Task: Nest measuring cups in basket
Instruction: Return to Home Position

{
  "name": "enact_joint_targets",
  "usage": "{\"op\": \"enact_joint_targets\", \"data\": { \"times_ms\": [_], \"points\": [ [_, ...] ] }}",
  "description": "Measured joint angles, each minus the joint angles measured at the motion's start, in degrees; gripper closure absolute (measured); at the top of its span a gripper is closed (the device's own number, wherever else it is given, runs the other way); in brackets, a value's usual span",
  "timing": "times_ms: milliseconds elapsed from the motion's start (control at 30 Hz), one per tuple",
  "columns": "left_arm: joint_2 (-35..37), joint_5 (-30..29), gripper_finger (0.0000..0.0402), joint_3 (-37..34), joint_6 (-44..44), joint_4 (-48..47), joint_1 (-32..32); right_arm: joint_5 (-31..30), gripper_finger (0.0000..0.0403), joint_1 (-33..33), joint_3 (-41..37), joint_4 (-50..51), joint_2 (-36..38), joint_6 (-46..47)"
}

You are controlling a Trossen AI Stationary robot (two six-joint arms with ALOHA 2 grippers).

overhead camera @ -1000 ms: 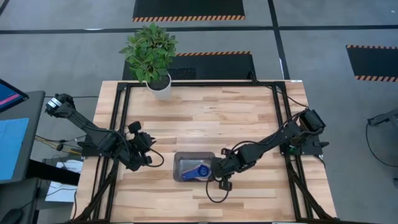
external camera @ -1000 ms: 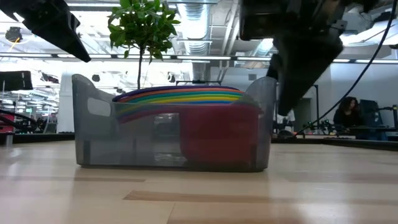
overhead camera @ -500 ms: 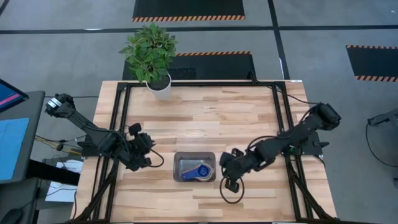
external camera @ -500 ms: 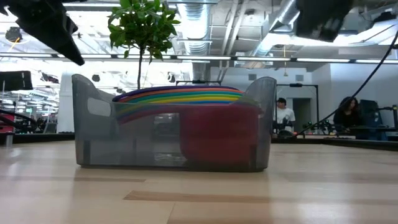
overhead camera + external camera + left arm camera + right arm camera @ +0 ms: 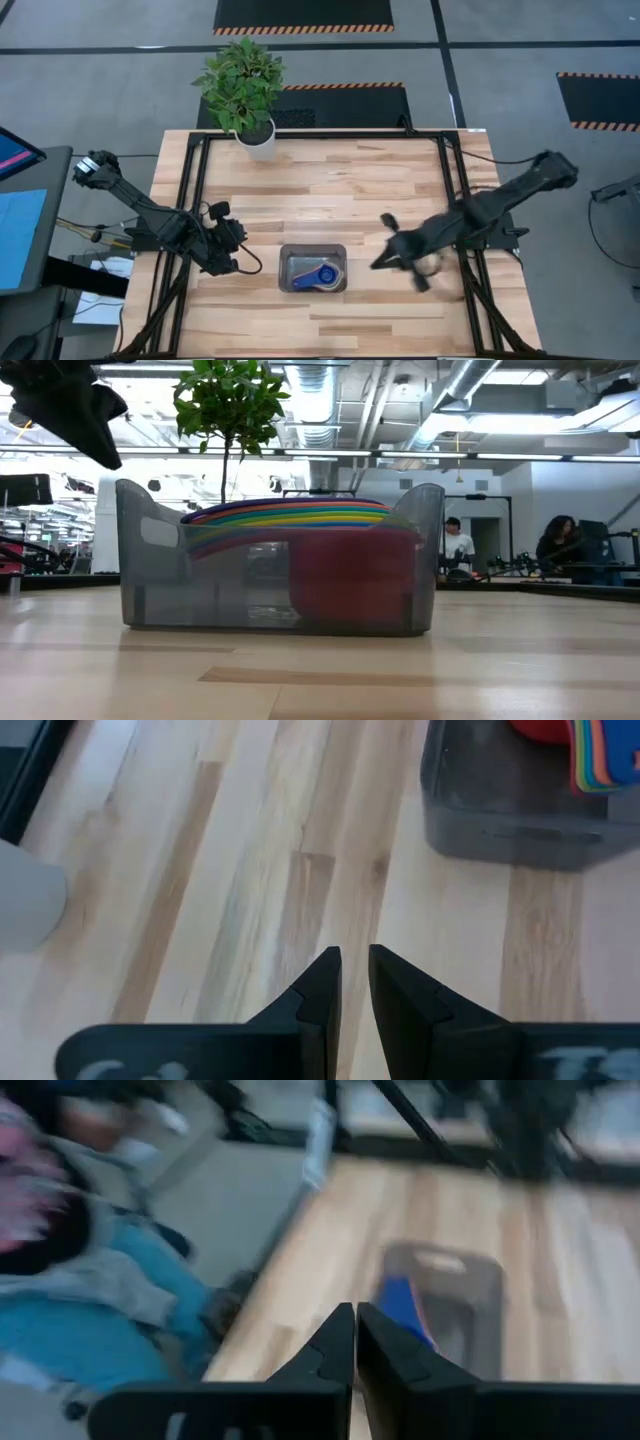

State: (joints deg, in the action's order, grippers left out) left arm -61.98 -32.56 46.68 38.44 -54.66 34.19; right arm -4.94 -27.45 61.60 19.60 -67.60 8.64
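Note:
The dark grey basket (image 5: pixel 286 256) stands near the table's front middle. The measuring cups (image 5: pixel 318 275) lie nested in it, a blue one on top. In the low view their coloured rims (image 5: pixel 290 515) stack above a red cup (image 5: pixel 350 585) that rests on the basket's floor. My left gripper (image 5: pixel 243 262) (image 5: pixel 352 955) hovers just left of the basket, shut but for a narrow gap, with nothing between the fingers. My right gripper (image 5: pixel 379 262) (image 5: pixel 355 1312) is raised to the right of the basket, blurred, fingers together and empty.
A potted plant in a white pot (image 5: pixel 256 140) stands at the table's far edge. Black frame rails (image 5: pixel 196 200) run along both table sides. Bare wood lies between the basket and the plant. People (image 5: pixel 560 545) show in the room behind.
My right gripper has drawn back from the basket's right end, rising and going toward the table's right edge, and has left the low view. The cups and the basket have stayed where they were.

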Motion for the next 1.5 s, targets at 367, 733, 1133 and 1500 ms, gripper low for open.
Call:
{"op": "enact_joint_targets", "data": {
  "times_ms": [367,733,1133,1500],
  "points": [
    [7.31,-4.22,0.0356,-0.34,-8.71,5.26,1.41,9.85,0.0371,2.32,-42.66,-38.67,28.25,0.98],
    [48.28,9.89,0.0356,-29.14,-31.03,48.68,0.23,9.87,0.0371,0.97,-53.20,-47.09,36.60,-0.78],
    [61.10,13.93,0.0356,-41.93,-32.11,57.34,-6.86,22.84,0.0373,9.22,-53.36,-48.98,36.57,1.68],
    [61.16,23.57,0.0356,-41.97,-31.45,56.20,-18.43,40.47,0.0369,27.36,-61.04,-58.43,36.57,5.29]
  ]
}}
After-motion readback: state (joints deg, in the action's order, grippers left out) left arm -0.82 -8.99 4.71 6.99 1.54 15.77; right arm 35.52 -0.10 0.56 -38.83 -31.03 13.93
